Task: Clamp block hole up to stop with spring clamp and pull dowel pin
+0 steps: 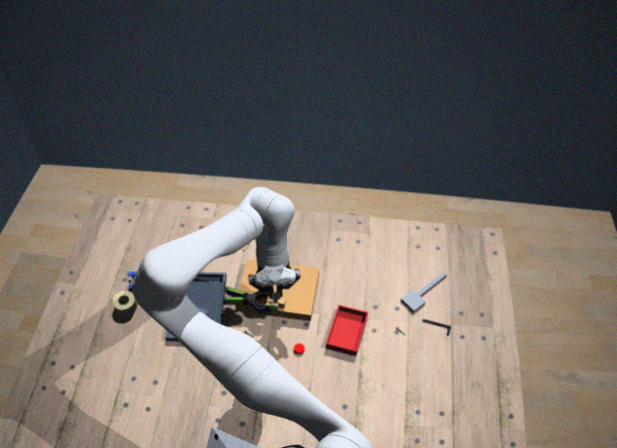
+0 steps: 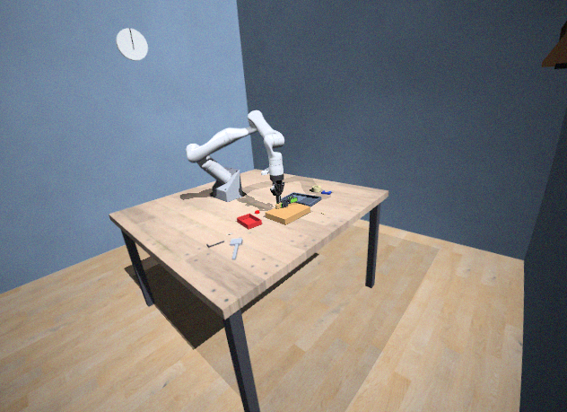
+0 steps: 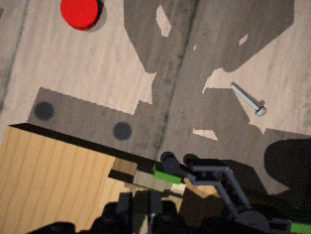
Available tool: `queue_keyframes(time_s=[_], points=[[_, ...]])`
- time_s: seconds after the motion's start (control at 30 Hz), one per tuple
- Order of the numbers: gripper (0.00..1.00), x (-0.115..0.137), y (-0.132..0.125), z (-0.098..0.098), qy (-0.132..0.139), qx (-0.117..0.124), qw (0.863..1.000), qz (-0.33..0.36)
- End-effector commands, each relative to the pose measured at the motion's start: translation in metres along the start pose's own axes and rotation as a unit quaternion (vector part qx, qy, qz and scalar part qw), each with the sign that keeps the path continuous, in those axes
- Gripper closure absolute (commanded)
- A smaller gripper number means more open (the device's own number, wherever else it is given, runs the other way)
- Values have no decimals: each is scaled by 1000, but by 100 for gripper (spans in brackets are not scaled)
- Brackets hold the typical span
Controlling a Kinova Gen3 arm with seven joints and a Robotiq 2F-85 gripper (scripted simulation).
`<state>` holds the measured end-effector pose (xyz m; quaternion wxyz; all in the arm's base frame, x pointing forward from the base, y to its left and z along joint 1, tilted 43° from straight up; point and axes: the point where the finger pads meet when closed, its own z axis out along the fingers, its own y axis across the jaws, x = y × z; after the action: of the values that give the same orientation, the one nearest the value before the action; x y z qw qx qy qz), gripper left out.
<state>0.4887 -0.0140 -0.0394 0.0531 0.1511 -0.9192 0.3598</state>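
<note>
My gripper [image 1: 275,299] [image 2: 277,205] [image 3: 140,209] points down over the near edge of the orange bench board [image 1: 305,288] [image 2: 288,214] [image 3: 50,174]. Its fingers are nearly closed with a narrow gap, seemingly on the dowel pin, which is mostly hidden. The spring clamp [image 1: 236,300] [image 3: 218,174], black with green handles, lies to one side of the fingers. Its green jaw pad [image 3: 166,175] sits against a pale wooden piece [image 3: 148,180]. A browner piece [image 3: 124,166] is beside that. I cannot tell block from stop clearly; the hole is hidden, and no loose thing shows between them.
A dark tray [image 1: 224,284] lies beside the board under the arm. A red tray [image 1: 347,330] [image 2: 248,221], red disc [image 1: 299,348] [image 3: 79,11] and screw [image 3: 248,99] lie near the board. A grey mallet [image 1: 412,300], hex key [image 1: 436,324] and tape roll [image 1: 124,300] lie farther out.
</note>
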Motion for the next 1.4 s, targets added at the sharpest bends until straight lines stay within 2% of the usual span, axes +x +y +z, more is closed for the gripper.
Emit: queue_keyframes(time_s=[0.0, 0.8, 1.37], points=[[90, -1, 0, -1, -2, 0, 1000, -14], [90, -1, 0, -2, -2, 0, 994, -110], [90, -1, 0, -2, -2, 0, 983, -182]])
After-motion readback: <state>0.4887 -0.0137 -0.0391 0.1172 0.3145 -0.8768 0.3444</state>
